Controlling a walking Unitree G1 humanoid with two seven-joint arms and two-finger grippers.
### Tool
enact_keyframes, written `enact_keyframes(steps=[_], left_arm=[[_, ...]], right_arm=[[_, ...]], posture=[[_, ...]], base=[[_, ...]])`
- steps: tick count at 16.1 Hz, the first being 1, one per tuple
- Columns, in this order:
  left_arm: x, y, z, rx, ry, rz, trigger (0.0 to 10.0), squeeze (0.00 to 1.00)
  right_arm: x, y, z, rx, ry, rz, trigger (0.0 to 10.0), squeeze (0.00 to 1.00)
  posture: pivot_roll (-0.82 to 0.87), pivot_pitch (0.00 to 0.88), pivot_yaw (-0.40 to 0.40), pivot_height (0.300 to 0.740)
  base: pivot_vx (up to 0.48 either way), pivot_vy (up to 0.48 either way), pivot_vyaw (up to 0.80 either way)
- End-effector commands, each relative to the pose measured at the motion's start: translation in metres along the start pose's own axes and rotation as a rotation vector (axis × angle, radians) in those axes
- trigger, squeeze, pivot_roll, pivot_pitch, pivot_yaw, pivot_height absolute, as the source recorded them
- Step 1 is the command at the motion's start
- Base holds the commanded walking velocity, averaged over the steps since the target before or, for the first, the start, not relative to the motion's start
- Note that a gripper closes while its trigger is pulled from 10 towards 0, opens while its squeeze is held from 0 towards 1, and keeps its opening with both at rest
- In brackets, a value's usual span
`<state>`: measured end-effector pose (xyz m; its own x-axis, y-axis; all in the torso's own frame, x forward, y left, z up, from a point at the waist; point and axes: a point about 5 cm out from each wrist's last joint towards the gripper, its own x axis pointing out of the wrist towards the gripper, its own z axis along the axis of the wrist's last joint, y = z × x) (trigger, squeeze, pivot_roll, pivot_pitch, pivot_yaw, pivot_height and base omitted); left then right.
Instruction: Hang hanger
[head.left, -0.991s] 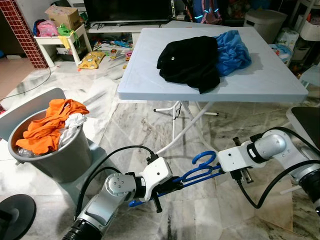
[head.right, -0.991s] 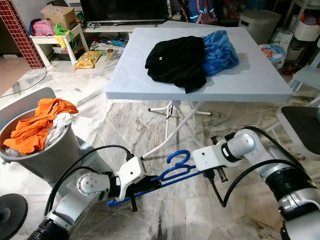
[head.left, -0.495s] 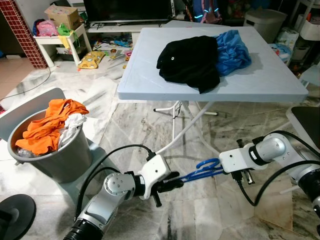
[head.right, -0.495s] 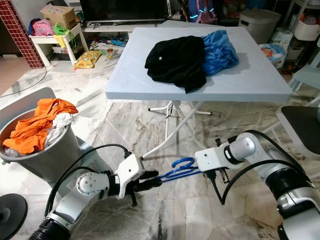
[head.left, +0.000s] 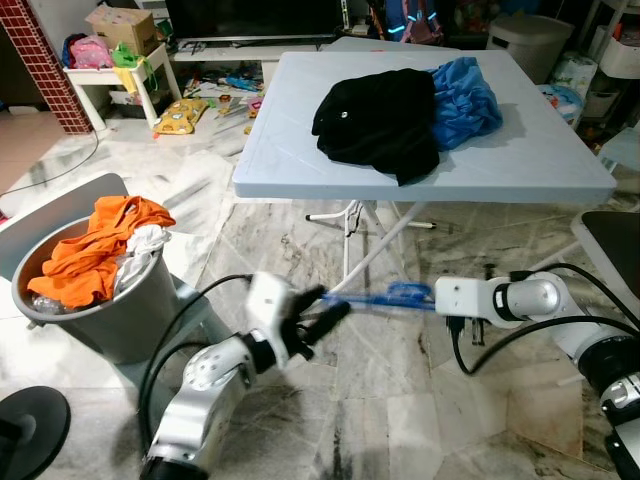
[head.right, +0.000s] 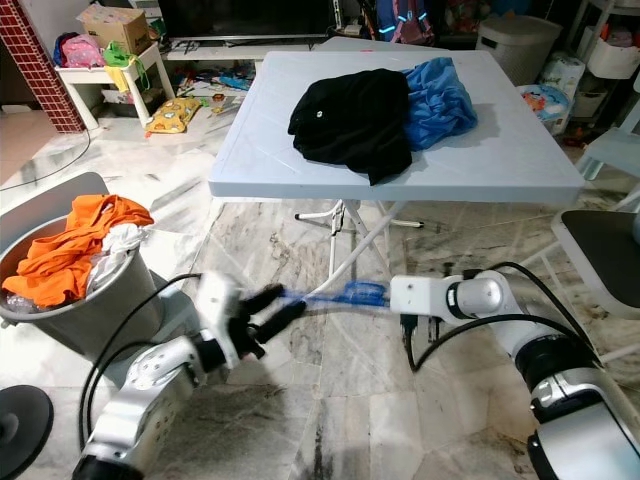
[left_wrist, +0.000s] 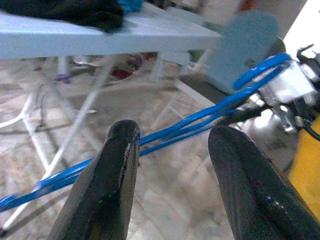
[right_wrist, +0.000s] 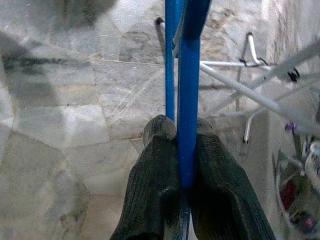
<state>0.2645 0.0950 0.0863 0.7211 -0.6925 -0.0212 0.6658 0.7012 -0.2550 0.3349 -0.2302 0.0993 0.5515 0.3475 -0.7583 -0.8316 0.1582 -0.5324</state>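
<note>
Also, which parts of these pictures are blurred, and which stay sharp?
In the left eye view the left gripper and its arm are smeared by motion, while the table and the black garment are sharp. In the left wrist view the background is soft. In the right wrist view the blue hanger is crisp.

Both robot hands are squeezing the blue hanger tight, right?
Not quite. The right hand squeezes the blue hanger tight, as the right wrist view shows. The left hand is open, its fingers spread with the hanger beyond them, as the left wrist view shows.
</note>
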Motion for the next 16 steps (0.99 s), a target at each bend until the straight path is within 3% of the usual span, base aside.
enact_keyframes(steps=[1,3,5,6,8,10,12,13,14,15,16], left_arm=[[-0.009,0.008,0.001,-0.036,-0.042,0.102,10.0,1.0],[-0.022,0.015,-0.003,-0.019,-0.078,0.271,10.0,1.0],[-0.025,0.016,-0.004,-0.005,-0.086,0.342,10.0,1.0],[-0.024,0.019,-0.004,0.011,-0.087,0.385,10.0,1.0],[-0.024,0.023,-0.005,-0.04,-0.106,0.449,10.0,1.0],[-0.025,0.026,-0.006,-0.062,-0.11,0.482,10.0,1.0],[-0.028,0.029,-0.011,-0.091,-0.098,0.524,10.0,1.0],[-0.026,0.029,-0.013,-0.096,-0.09,0.53,10.0,1.0],[-0.024,0.029,-0.013,-0.101,-0.087,0.524,10.0,0.51],[-0.021,0.028,-0.013,-0.123,-0.089,0.514,10.0,0.0],[-0.019,0.028,-0.012,-0.149,-0.087,0.517,10.0,0.0]], right_arm=[[0.003,0.004,-0.003,0.094,-0.019,-0.041,0.0,0.0],[0.01,0.024,-0.013,0.244,-0.03,-0.058,0.0,0.0],[0.015,0.037,-0.018,0.345,-0.03,-0.095,0.0,0.0],[0.016,0.04,-0.02,0.457,-0.036,-0.139,0.0,0.0],[0.015,0.045,-0.025,0.777,-0.047,-0.3,0.0,0.0],[0.013,0.049,-0.029,0.906,-0.028,-0.415,0.0,0.0],[0.011,0.063,-0.029,1.099,-0.017,-0.543,0.0,0.0],[0.011,0.068,-0.027,1.143,-0.014,-0.581,0.0,0.0],[0.011,0.071,-0.025,1.168,-0.006,-0.591,2.9,0.0],[0.013,0.073,-0.023,1.193,0.01,-0.597,10.0,0.0],[0.013,0.074,-0.02,1.209,0.021,-0.603,10.0,0.0]], posture=[[-0.17,0.0,0.006,0.74],[-0.17,0.0,0.005,0.74],[-0.17,0.0,0.008,0.74],[-0.18,0.0,0.008,0.74],[-0.19,0.0,0.011,0.74],[-0.19,0.0,0.015,0.74],[-0.2,0.0,0.03,0.74],[-0.21,0.0,0.034,0.74],[-0.21,0.0,0.037,0.74],[-0.21,0.0,0.038,0.74],[-0.21,0.0,0.037,0.74]], base=[[0.0,0.0,0.0],[0.0,0.0,0.0],[0.0,0.0,0.0],[0.0,0.0,0.0],[0.0,0.0,0.0],[0.0,0.0,0.0],[0.0,0.0,0.0],[0.0,0.0,0.0],[0.0,0.0,0.0],[0.0,0.0,0.0],[0.0,0.0,-0.72]])
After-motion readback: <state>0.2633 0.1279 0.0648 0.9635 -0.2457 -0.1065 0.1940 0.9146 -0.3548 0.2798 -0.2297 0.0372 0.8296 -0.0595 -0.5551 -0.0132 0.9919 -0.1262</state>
